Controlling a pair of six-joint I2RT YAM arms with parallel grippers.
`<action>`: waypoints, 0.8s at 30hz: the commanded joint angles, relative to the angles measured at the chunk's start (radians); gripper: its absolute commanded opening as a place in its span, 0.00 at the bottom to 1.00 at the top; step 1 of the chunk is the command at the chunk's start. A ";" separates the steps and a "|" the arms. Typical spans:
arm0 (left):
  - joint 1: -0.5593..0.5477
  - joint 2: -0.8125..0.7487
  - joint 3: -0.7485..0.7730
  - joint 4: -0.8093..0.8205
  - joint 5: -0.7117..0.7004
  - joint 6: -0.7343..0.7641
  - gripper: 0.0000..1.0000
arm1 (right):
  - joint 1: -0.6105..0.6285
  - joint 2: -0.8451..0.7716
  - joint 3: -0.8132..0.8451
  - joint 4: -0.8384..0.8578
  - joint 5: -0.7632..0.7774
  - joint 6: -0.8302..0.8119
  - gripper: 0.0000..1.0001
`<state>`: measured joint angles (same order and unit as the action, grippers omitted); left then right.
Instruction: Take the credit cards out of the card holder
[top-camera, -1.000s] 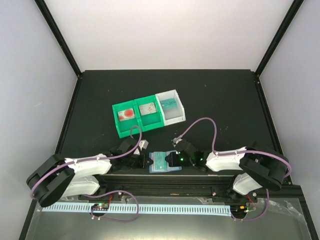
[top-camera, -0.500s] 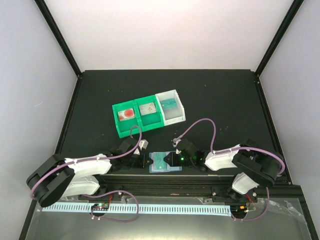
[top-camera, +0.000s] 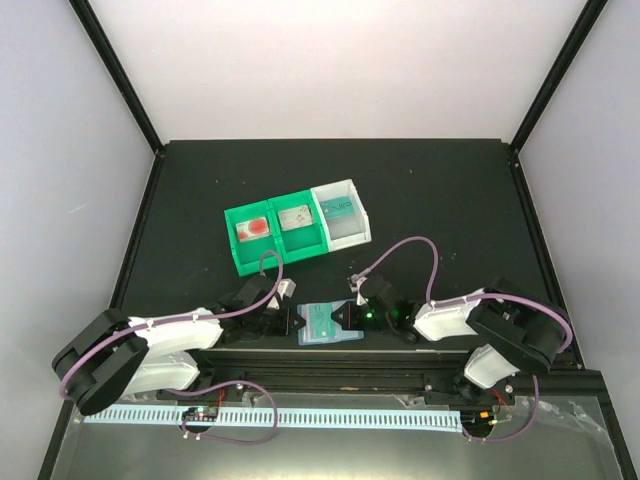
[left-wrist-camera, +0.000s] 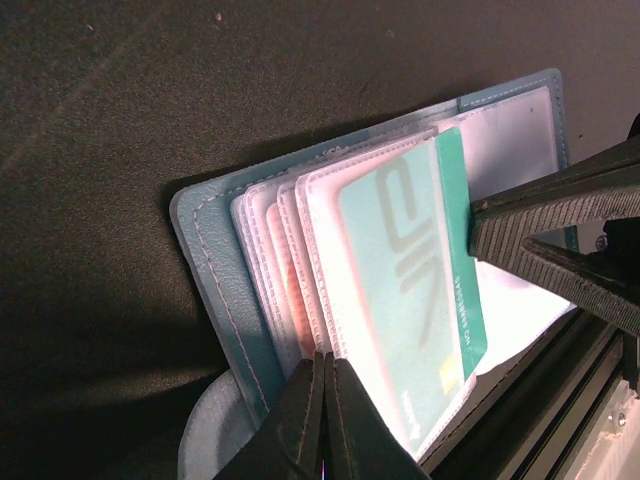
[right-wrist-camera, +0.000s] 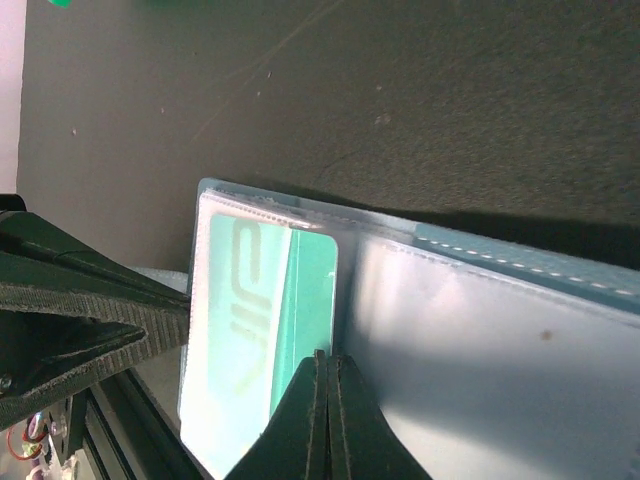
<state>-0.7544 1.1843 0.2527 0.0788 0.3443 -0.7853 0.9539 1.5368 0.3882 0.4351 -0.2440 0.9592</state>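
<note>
Light-blue translucent plastic card holder lies open, near centre.
Left gripper clamps its left side as anchor; right gripper pinches the teal-green credit card by its edge, likely to withdraw it.

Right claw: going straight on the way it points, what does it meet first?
The teal card: the right claw looks shut on its exposed edge in the card holder. Past that, black table, though depth is unclear.
</note>
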 joint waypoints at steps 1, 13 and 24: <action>-0.002 0.007 -0.023 -0.090 -0.080 0.020 0.03 | -0.022 -0.037 -0.026 -0.044 0.018 -0.030 0.01; -0.002 -0.009 -0.021 -0.093 -0.078 0.001 0.04 | -0.032 -0.042 -0.039 -0.022 -0.004 -0.026 0.08; -0.005 -0.179 0.080 -0.175 -0.036 -0.053 0.23 | -0.041 0.017 -0.054 0.040 -0.027 -0.010 0.15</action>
<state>-0.7544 1.0626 0.2676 -0.0387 0.3222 -0.8188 0.9215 1.5330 0.3569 0.4751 -0.2749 0.9489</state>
